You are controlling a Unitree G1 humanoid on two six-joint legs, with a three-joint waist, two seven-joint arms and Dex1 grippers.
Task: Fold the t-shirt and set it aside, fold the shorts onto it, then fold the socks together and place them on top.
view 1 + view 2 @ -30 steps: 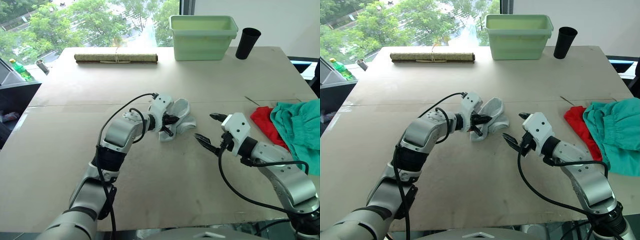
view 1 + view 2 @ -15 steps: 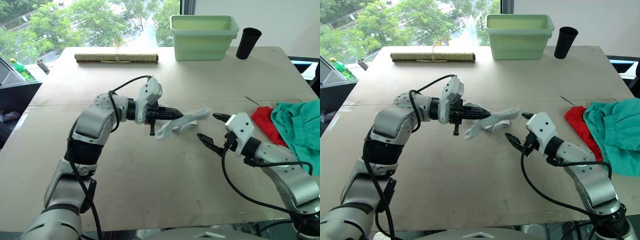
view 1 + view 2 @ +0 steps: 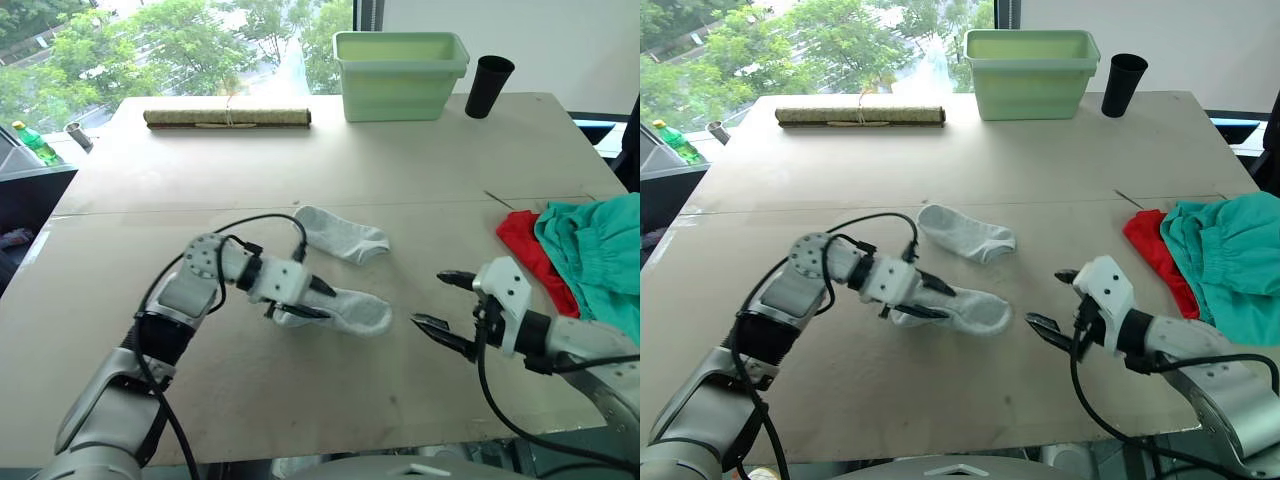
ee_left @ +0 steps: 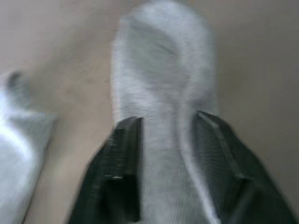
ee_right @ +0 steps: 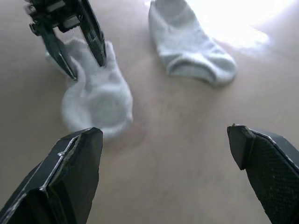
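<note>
Two grey-white socks lie apart on the table. One sock point(image 3: 342, 236) rests flat near the middle. The other sock point(image 3: 352, 312) lies nearer the front, its cuff end between the parted fingers of my left gripper point(image 3: 322, 303), which is open and low over the board. The left wrist view shows that sock point(image 4: 163, 93) running out between both fingers point(image 4: 122, 154). My right gripper point(image 3: 441, 302) stands wide open and empty to the right of it. The red t-shirt point(image 3: 528, 252) lies at the right edge under the teal shorts point(image 3: 595, 250).
A pale green tub point(image 3: 400, 65) and a black cup point(image 3: 490, 87) stand at the back of the table. A rolled mat point(image 3: 227, 117) lies at the back left. A green bottle point(image 3: 35, 140) sits beyond the left edge.
My left gripper came down toward the front with one sock and parted its fingers; that sock now lies on the table, apart from the other. The right gripper drew back slightly.
</note>
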